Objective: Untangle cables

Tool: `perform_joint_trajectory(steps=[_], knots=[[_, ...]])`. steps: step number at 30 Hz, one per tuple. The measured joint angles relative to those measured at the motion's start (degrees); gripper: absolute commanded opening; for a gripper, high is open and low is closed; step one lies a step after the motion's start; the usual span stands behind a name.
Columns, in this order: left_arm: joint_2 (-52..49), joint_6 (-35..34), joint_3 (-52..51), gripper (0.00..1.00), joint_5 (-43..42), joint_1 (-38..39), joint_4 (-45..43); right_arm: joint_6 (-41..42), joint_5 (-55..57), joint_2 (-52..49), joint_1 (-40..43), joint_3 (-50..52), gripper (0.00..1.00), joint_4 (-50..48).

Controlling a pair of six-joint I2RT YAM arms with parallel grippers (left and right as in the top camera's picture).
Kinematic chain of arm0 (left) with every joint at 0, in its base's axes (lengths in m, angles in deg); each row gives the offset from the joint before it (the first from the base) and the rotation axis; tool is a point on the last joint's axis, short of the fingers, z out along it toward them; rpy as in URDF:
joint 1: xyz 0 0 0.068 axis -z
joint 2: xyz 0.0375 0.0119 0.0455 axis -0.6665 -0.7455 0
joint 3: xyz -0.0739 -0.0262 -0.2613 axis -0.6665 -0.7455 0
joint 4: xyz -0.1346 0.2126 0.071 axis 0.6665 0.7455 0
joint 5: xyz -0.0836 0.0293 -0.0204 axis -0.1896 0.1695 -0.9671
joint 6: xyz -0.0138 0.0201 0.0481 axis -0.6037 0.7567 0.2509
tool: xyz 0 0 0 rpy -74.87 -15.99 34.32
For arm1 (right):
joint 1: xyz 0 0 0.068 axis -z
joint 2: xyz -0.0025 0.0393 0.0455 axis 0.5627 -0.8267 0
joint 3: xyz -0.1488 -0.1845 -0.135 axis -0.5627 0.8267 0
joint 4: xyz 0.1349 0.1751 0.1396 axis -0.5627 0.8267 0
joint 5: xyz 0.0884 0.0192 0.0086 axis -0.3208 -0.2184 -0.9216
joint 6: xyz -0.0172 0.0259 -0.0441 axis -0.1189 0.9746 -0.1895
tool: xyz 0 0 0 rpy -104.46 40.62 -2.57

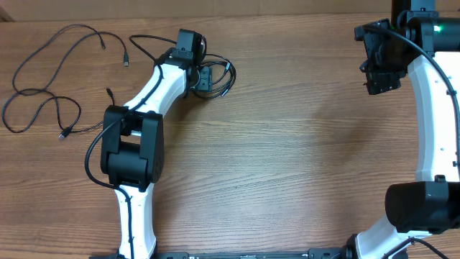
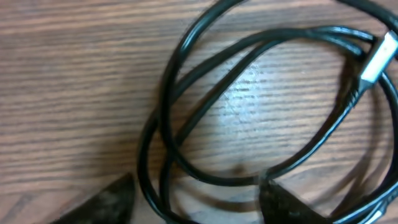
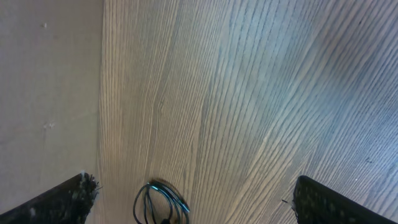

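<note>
A small coil of thin black cable (image 1: pixel 224 78) lies on the wooden table at the back left. My left gripper (image 1: pixel 203 77) is low over its left side. In the left wrist view the coil (image 2: pixel 186 81) fills the frame, with a silver plug end (image 2: pixel 378 59) at the upper right. The left gripper (image 2: pixel 199 208) is open, and two strands of the coil pass between its fingertips. Loose separate cords lie at the far left, one long strand (image 1: pixel 44 49) and one looped strand (image 1: pixel 39 101). My right gripper (image 1: pixel 381 75) is open and empty at the back right, far from the cables.
The right wrist view shows bare wood between the open fingers (image 3: pixel 199 205), the coil (image 3: pixel 163 200) small in the distance, and the table's edge against a grey floor (image 3: pixel 50 74) on the left. The left arm's body (image 1: pixel 133 144) stands at mid-left.
</note>
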Motion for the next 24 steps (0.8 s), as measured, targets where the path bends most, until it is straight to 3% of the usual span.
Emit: perform_joint_trajectory(steps=[3,7,12,16,21,24], knots=[[0.00,0.26,0.00,0.45,0.13,0.00,-0.13,-0.02,0.02,0.02,0.00,0.00,1.00,0.00],[0.00,0.17,0.00,0.63,0.24,0.00,-0.13,0.00,0.00,0.02,0.00,0.00,1.00,0.02],[0.00,-0.31,0.00,0.66,0.22,0.00,-0.87,0.00,0.02,0.02,-0.02,0.00,1.00,0.09],[0.00,-4.74,0.00,0.66,0.22,0.00,-2.49,-0.02,0.02,0.02,0.00,0.00,1.00,0.02],[-0.24,-10.03,0.00,0.46,0.22,0.00,-3.17,-0.02,0.02,0.02,0.00,0.00,1.00,0.02],[-1.20,-11.45,0.00,0.11,0.22,0.00,-2.97,-0.02,0.02,0.02,0.00,0.00,1.00,0.00]])
